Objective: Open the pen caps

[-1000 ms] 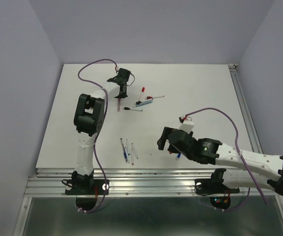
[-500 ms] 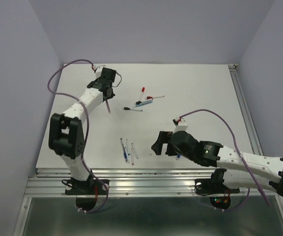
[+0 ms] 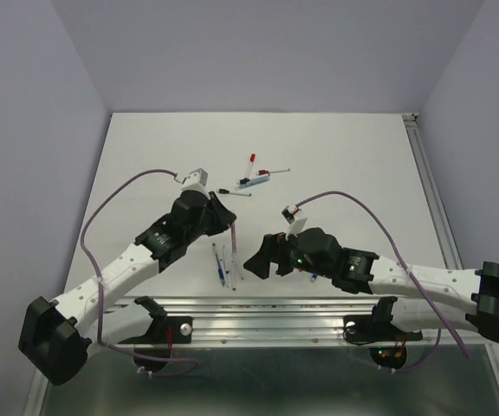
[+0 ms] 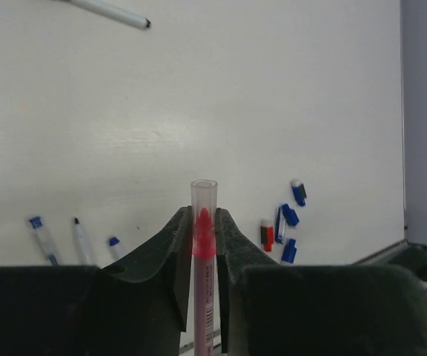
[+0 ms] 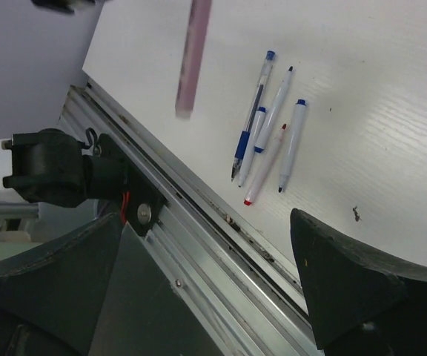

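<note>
From above: the left hand (image 3: 221, 217) reaches in over the middle of the white table (image 3: 345, 156), and the right hand (image 3: 258, 260) comes across to meet it, jaws spread wide and holding nothing. Between them, near the front rail (image 3: 275, 308), lies a short row of pens (image 3: 225, 264). A few more pens (image 3: 254, 180) sit well apart, farther back. Plain lavender walls (image 3: 258, 52) close in the bare, matte table.

Left wrist: the hand is clamped on a pink pen (image 4: 203, 256), which juts out forward. Its clear end shows red inside, and I cannot tell whether that end is a cap. Loose caps (image 4: 288, 216), blue ones and a red-and-black one, lie together on the table off to the right.

Right wrist: the fingers (image 5: 325, 282) are wide apart over the row of pens, several with blue ends on. The pink pen is a blur above them.

My read is a handover for a pull. The right hand should pinch only the pen's very end, the left should grip the barrel firmly, and the pull should run straight along the pen with no twisting sideways.
</note>
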Robot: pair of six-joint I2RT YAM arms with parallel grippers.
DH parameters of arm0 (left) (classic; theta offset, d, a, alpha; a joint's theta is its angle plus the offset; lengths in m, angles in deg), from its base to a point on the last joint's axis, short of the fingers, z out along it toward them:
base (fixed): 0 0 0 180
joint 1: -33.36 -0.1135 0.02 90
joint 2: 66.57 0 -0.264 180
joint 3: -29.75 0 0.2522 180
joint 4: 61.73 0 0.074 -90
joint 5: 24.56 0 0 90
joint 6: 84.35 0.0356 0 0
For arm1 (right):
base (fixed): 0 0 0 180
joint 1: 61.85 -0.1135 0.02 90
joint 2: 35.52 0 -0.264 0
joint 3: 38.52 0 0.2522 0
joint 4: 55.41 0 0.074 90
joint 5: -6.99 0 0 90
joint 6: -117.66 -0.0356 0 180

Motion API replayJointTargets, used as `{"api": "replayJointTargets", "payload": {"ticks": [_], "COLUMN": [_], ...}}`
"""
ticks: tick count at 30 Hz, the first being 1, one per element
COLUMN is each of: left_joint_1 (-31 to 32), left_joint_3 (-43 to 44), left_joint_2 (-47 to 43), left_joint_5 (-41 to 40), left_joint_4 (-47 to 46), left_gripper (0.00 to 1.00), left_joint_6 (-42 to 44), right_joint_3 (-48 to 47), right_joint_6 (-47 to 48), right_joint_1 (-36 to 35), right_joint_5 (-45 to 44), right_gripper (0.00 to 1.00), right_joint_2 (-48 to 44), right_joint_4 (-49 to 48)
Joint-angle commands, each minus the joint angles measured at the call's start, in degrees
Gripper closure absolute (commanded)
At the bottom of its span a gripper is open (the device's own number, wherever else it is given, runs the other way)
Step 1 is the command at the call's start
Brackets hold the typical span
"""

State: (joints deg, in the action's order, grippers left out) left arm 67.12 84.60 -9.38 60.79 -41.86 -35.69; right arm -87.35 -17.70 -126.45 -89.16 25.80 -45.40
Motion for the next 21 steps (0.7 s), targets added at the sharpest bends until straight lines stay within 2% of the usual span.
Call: {"api": "replayJointTargets", "payload": {"ticks": [1,5,11,12,17,18,19,20,21], "left_joint_1": [6.3,10.9,15.4,16.4,18.1,18.4,18.5,18.6,18.7], "left_joint_3": [-2.3,-1.9,-2.3,-2.2,-1.9,-1.8,-1.7,-1.7,-1.6], "left_joint_2": [-1.6,-1.7,-1.8,-2.0,-2.2,-1.9,-1.8,-1.5,-1.3], "left_joint_5": [2.9,-0.7,-3.6,-4.9,-6.1,-6.3,-6.3,-6.3,-6.4], "left_joint_4": [-8.4,-8.6,-9.4,-9.5,-10.0,-10.0,-10.2,-10.2,-10.2], "left_gripper": [1.00,1.00,1.00,1.00,1.00,1.00,1.00,1.00,1.00], "left_joint_6": [-7.5,-9.9,-14.2,-14.6,-15.1,-15.4,-15.3,-15.3,-15.3], "right_joint_3": [-1.8,-1.8,-1.1,-1.2,-1.5,-1.4,-1.4,-1.6,-1.7], "right_joint_6": [0.8,-0.5,-2.0,-2.4,-4.1,-5.0,-5.3,-5.6,-6.0], "right_joint_1": [-0.5,-0.5,-0.5,-0.5,-0.5,-0.4,-0.5,-0.5,-0.4], "right_joint_5": [2.5,-1.5,-3.5,-4.5,-6.4,-7.4,-7.9,-8.5,-8.6], "right_gripper": [0.00,0.02,0.14,0.22,0.46,0.55,0.59,0.68,0.72], "right_joint_2": [2.9,4.6,5.7,6.2,6.5,6.5,6.5,6.4,6.3], "right_joint_4": [-7.7,-8.7,-11.5,-11.7,-11.5,-11.5,-11.2,-10.3,-9.9]}}
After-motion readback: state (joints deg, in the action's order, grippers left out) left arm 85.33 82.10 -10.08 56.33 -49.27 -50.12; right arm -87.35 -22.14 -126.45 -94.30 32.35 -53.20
